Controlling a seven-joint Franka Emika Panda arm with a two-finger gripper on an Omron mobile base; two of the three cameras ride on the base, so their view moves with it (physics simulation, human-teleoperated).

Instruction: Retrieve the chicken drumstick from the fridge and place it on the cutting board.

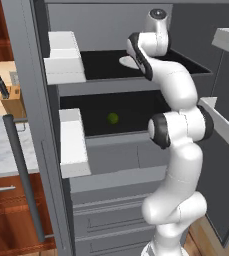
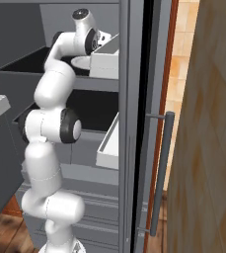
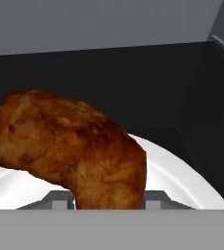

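The chicken drumstick (image 3: 69,146), reddish-brown and glossy, looms close in the hand view, its narrow end running down between my fingertips. My gripper (image 3: 108,200) is shut on it, one grey finger pressed against each side. Behind and under it lies a white plate (image 3: 182,180) on the black upper shelf of the open fridge (image 1: 111,170). From the base views my hand reaches onto that shelf over the plate (image 1: 127,61) (image 2: 81,62). The cutting board is out of view.
A small green fruit (image 1: 113,118) sits on the lower black shelf. White door bins (image 1: 65,62) (image 1: 73,142) jut out on the left door, another bin (image 2: 109,141) on the right. A knife block (image 1: 13,100) stands on the counter left of the fridge.
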